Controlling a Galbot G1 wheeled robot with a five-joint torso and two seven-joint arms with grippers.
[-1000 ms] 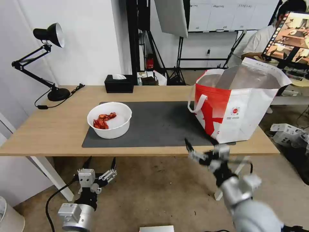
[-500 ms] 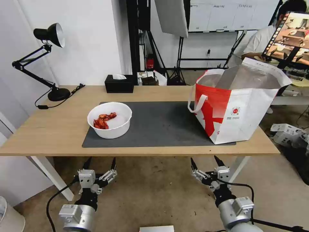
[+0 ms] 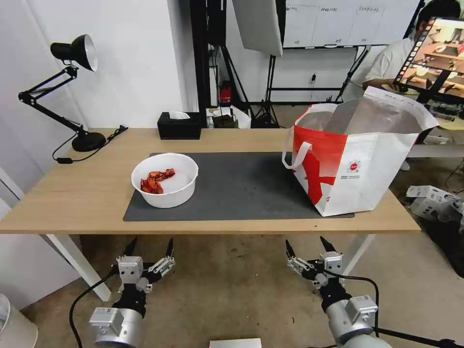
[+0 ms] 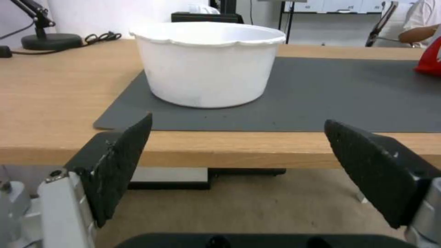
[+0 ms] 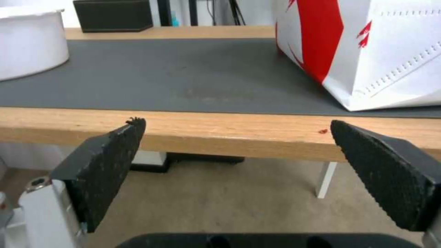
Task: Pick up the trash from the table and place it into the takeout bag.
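Since a second ago the right arm has dropped from beside the bag to hang below the table's front edge, and in the last half second it has barely shifted; the left arm has not moved at all.

Nearest the camera, the left gripper [image 3: 150, 247] sits at about 7 o'clock in the head view, forearm rising from below, its two black fingers [image 4: 122, 162] pointing up and away and spread wide with nothing between them. The right gripper [image 3: 306, 246] mirrors it at about 5 o'clock, wrist upright, fingertips [image 5: 110, 162] also spread wide and empty, just short of the table [image 3: 82, 193] edge and lower than the tabletop.

Farther on, the dark grey mat [image 3: 241, 186] covers the middle of the light-wood top. On its 9 o'clock end stands the white round bowl [image 3: 165, 180], upright, with red shellfish scraps [image 3: 154, 181] lying inside toward its left. On the mat's 3 o'clock end stands the takeout bag [image 3: 357, 159], upright and gaping open, silver lining showing, red panel and a white loop handle [image 3: 295, 154] facing the bowl; bowl and bag are well apart.

Beyond them, a black tissue box [image 3: 179, 125] sits at the far edge at 11 o'clock, and a black desk lamp [image 3: 72, 92] stands at the far left corner.
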